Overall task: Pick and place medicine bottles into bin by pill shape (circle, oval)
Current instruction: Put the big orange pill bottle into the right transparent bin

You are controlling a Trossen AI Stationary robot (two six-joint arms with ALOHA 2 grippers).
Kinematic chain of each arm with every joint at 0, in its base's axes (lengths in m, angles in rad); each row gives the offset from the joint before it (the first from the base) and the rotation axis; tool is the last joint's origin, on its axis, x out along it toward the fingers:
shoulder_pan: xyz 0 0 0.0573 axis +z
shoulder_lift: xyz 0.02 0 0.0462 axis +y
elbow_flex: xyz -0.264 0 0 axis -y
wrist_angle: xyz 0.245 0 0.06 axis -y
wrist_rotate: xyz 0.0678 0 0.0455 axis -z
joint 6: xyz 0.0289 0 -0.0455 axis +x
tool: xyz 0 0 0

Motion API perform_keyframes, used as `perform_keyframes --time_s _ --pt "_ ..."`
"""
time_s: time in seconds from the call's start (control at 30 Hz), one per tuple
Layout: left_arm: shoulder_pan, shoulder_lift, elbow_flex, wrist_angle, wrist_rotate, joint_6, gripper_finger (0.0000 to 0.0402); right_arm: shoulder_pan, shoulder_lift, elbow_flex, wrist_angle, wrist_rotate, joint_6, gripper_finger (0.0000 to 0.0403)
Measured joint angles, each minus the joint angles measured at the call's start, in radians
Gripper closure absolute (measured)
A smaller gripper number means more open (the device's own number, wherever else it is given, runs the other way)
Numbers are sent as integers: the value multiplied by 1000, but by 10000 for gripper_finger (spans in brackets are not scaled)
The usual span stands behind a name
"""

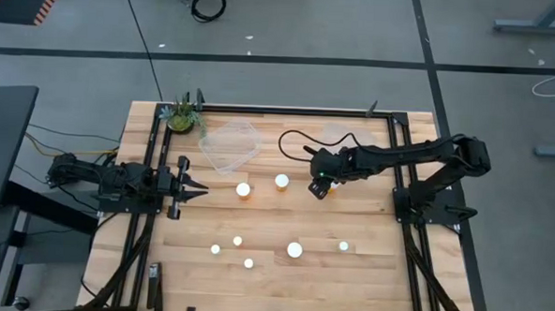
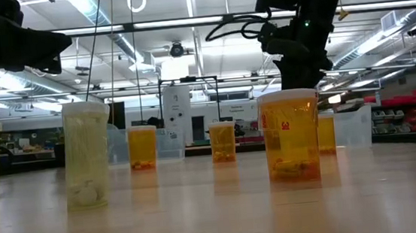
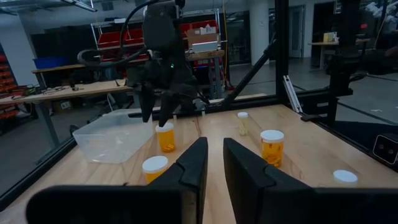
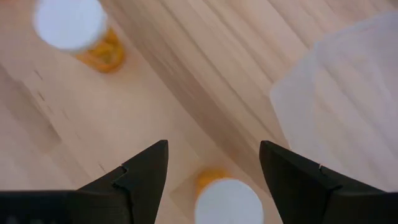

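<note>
"Which bottle is the right claw after?"

"The one right under it. It stands up straight on the worktop, white cap on top, between the two fingers, which are wide apart and not touching it. A clear tub sits just beside it."

"So which way must the claw go?"

"Straight down, most likely. The bottle's long side points up at it."

"And the left claw?"

"It waits at the left edge, fingers apart, holding nothing. The right one is much nearer."
</note>
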Motion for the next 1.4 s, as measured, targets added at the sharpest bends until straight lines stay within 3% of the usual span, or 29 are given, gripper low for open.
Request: perform_keyframes --time_s 0.27,0.63,1.4 --pt "0 0 0 0 0 0 349 -68 0 0 -19 -49 6 139" --pt "0 0 0 0 0 0 340 -30 0 -3 -50 -67 -10 90" --pt "0 0 0 0 0 0 343 -20 84 -5 -51 -83 -30 95"
